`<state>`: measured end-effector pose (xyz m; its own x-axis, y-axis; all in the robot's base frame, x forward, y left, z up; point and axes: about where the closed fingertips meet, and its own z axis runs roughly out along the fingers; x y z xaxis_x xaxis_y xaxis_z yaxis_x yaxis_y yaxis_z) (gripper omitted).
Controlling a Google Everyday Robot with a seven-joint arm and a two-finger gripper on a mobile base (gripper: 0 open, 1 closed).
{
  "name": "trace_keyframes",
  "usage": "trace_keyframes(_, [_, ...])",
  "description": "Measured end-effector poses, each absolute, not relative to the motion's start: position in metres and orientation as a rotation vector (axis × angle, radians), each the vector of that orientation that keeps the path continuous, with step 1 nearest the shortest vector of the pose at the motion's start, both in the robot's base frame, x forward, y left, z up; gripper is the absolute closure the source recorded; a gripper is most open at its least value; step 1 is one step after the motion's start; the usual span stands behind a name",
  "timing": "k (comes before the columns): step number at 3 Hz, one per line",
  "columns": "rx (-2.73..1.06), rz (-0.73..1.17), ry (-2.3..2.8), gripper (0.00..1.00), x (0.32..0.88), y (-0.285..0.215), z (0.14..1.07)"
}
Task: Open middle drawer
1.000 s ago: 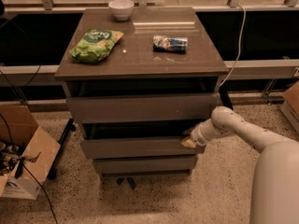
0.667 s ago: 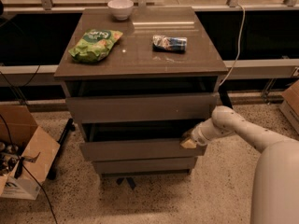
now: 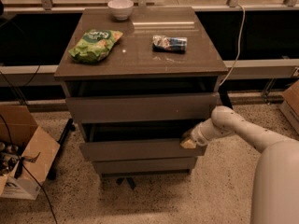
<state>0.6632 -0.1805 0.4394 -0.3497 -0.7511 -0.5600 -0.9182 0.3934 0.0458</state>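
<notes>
The middle drawer (image 3: 135,150) is a flat grey-brown front of medium height, pulled out a little past the bottom drawer, with a dark gap above it. My gripper (image 3: 188,142) is at the drawer's right top corner, touching the front's upper edge. The white arm reaches in from the lower right. The top drawer (image 3: 140,107) is the tallest front and also stands slightly out. The bottom drawer (image 3: 145,164) is the shortest front, below.
On the cabinet top (image 3: 140,55) lie a green chip bag (image 3: 95,45), a blue drink can (image 3: 169,43) and a white bowl (image 3: 120,8). An open cardboard box (image 3: 23,157) stands on the floor at the left. A cable (image 3: 238,41) hangs at the right.
</notes>
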Motion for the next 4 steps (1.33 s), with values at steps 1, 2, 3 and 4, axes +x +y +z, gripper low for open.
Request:
trace_keyframes(1, [-1.433, 0.498, 2.203, 0.82, 0.662, -0.179, 0.438])
trace_keyframes(2, [-1.433, 0.498, 2.203, 0.51, 0.662, -0.179, 0.438])
trace_keyframes(3, [-1.433, 0.498, 2.202, 0.29, 0.662, -0.179, 0.438])
trace_keyframes(4, [-1.716, 0.505, 2.125, 0.00, 0.635, -0.177, 0.434])
